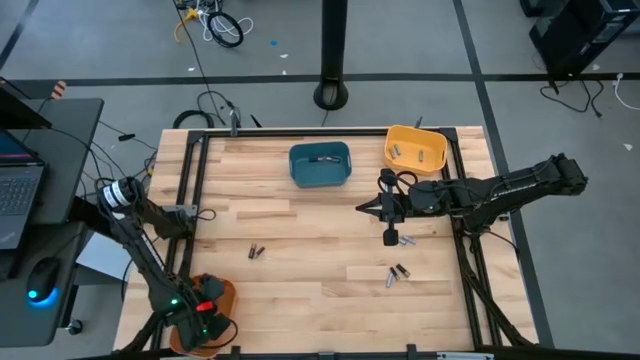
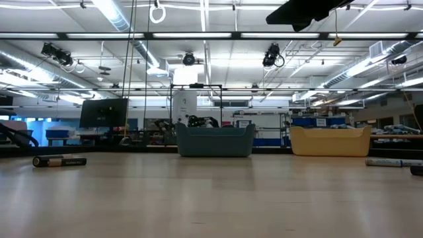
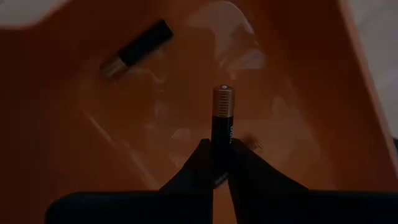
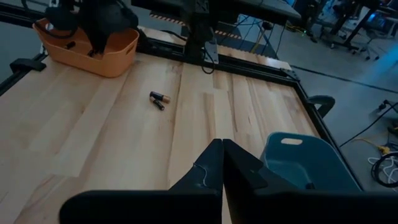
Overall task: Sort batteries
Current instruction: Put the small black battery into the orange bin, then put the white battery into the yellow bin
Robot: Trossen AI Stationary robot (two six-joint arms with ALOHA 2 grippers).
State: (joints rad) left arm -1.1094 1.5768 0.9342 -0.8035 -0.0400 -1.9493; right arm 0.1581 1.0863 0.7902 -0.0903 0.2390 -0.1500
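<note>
My left gripper (image 3: 219, 168) points down into the orange bin (image 1: 222, 296) at the table's near left corner, shut on a black battery with a copper end (image 3: 222, 118). Another battery (image 3: 137, 46) lies flat on the bin's floor (image 3: 298, 93). My right gripper (image 4: 222, 155) is shut on nothing and hovers above the table right of centre (image 1: 362, 207). Loose batteries lie on the wood: a pair left of centre (image 1: 256, 252), three near the right (image 1: 397, 273) and two under the right arm (image 1: 406, 240). My left gripper pinches the battery's black end (image 3: 219, 163) between its two fingers, coming from above and pointing down. The battery runs in line with the fingers and sticks out past their tips, copper end (image 3: 224, 96) toward the bin floor. I cannot tell whether it touches the floor.
A blue bin (image 1: 320, 165) stands at the far middle and a yellow bin (image 1: 415, 150) holding batteries at the far right. A black frame (image 1: 190, 190) borders the table. A laptop desk (image 1: 30, 180) stands off the left edge. Bare wood lies between the bins.
</note>
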